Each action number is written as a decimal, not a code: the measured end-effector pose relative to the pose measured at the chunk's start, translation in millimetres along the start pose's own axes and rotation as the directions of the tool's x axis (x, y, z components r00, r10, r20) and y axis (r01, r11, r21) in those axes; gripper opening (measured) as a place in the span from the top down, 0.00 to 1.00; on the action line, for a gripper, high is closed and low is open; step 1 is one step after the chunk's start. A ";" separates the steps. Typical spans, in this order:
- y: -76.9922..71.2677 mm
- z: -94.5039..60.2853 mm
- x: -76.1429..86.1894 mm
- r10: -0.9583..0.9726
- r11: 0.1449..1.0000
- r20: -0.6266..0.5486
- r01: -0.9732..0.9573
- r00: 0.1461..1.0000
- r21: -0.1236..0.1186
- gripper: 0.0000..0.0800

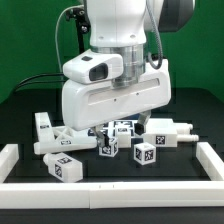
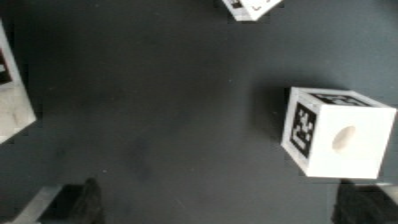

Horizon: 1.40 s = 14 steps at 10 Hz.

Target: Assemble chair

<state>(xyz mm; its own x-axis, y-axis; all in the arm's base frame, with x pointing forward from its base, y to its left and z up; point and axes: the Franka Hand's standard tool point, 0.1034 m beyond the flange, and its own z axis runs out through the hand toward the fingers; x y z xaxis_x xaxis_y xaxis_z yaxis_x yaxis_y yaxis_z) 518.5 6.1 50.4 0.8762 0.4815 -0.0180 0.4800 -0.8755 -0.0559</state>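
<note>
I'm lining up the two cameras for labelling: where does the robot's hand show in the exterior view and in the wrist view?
Exterior view: the hand is in the middle, low over the cluster of white chair pieces.
Wrist view: only its dark, blurred fingers show at the picture's edge, spread open, apart from a tagged white block.
Shared landmark: the black table surface under the pieces.

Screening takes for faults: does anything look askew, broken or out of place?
Nothing looks damaged or spilled. The chair pieces lie loose at mixed angles on the black table, a long bar slanted at the exterior view's left, a small cube apart in front. That fits parts not yet joined.
</note>
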 end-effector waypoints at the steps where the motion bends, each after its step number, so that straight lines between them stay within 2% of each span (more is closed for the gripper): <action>1: -20.1 8.6 0.7 0.013 1.000 -0.004 -0.013 1.000 0.002 0.19; 2: -33.1 16.6 -1.8 0.020 1.000 0.003 -0.020 1.000 0.006 0.19; 4: -38.0 33.5 -5.4 0.018 1.000 0.009 -0.018 1.000 0.007 0.19; 6: -40.3 42.3 -7.4 0.013 1.000 0.007 -0.013 1.000 0.006 0.19; 7: -35.8 44.0 -9.6 0.022 1.000 0.008 -0.022 1.000 0.005 0.35; 8: -36.2 44.0 -9.5 0.022 1.000 0.008 -0.022 1.000 0.005 0.35; 9: -36.3 44.4 -9.8 0.022 1.000 0.009 -0.022 1.000 0.006 0.54; 10: -36.4 44.6 -9.8 0.022 1.000 0.009 -0.022 1.000 0.006 0.67; 12: -39.3 39.6 -16.5 0.076 0.997 0.011 -0.076 0.997 0.007 0.67; 14: -35.3 15.3 -49.5 0.145 0.989 0.030 -0.145 0.989 0.022 0.67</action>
<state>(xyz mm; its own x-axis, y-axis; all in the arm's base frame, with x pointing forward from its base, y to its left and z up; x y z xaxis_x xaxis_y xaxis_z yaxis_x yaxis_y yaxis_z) 457.6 13.8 38.0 0.9347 0.3510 -0.0561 0.3466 -0.9350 -0.0749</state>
